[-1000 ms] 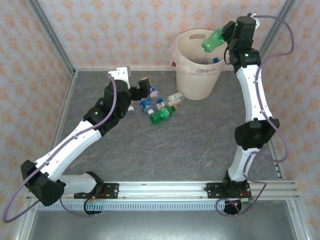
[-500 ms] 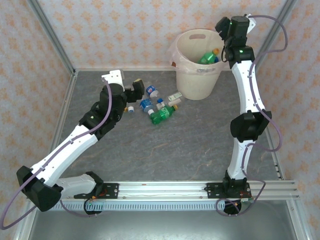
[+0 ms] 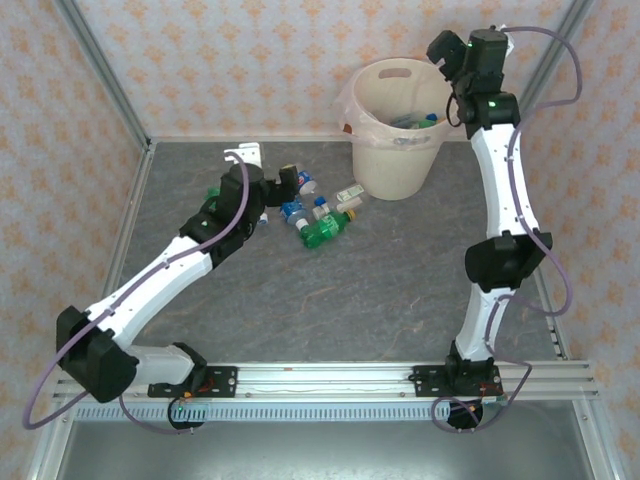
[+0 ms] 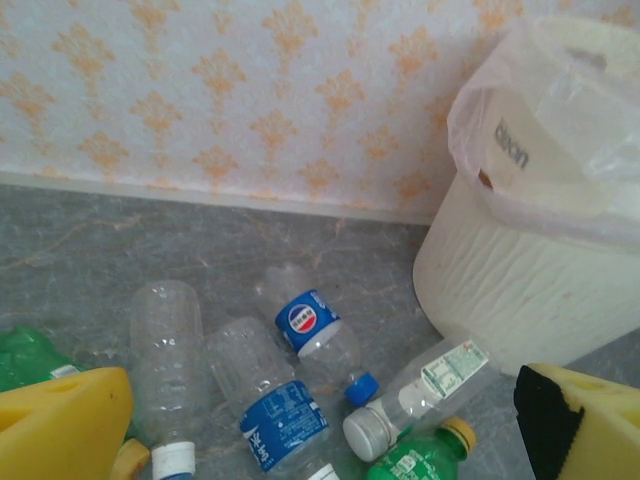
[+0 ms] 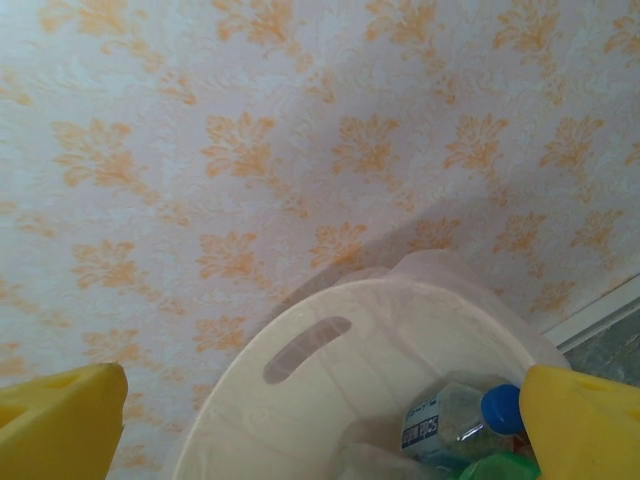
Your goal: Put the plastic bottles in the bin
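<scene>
Several plastic bottles (image 3: 310, 215) lie in a cluster on the grey table, left of the bin (image 3: 395, 170). My left gripper (image 3: 288, 180) hangs open well above them, holding nothing. In the left wrist view my left gripper (image 4: 320, 425) frames a blue-labelled clear bottle (image 4: 310, 325), a grey-capped one (image 4: 430, 385) and a green one (image 4: 420, 460). My right gripper (image 3: 440, 50) stands open above the bin's far right rim. The right wrist view looks between its fingers (image 5: 585, 420) into the bin (image 5: 300, 400), where a blue-capped bottle (image 5: 460, 415) and a green one (image 5: 490, 468) lie.
Another green bottle (image 3: 212, 192) lies left of my left wrist. The bin's clear liner (image 4: 560, 120) folds over its rim. Patterned walls close the back and sides, and a metal rail (image 3: 330, 375) runs along the near edge.
My right gripper opened and let go of the green bottle, which dropped into the bin. My left gripper moved down toward the bottle cluster.
</scene>
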Robot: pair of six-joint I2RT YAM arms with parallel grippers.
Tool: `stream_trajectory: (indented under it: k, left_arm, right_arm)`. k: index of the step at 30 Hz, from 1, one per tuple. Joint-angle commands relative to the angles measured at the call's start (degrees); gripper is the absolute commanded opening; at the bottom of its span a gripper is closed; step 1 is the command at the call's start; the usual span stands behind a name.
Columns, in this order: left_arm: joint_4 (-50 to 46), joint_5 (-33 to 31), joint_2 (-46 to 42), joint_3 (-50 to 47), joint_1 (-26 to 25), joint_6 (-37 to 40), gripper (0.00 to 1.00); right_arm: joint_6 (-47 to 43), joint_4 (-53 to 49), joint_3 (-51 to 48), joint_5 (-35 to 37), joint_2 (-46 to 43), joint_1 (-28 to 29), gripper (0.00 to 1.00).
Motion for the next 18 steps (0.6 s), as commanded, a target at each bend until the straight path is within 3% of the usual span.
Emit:
stream_trajectory:
  k: [1,18]
  left_arm:
    - [1.5,5.2,3.8,-0.7,0.7,1.1,0.99]
    - [3.4,19.3,23.5,3.3,1.0,2.7,0.91]
  right_arm:
    - [-0.8,-1.1,-2.1,-2.7,-5.6,0.5,1.00]
    - [-3.5,-4.8,-11.4,-3.3,-15.6,1.7,1.00]
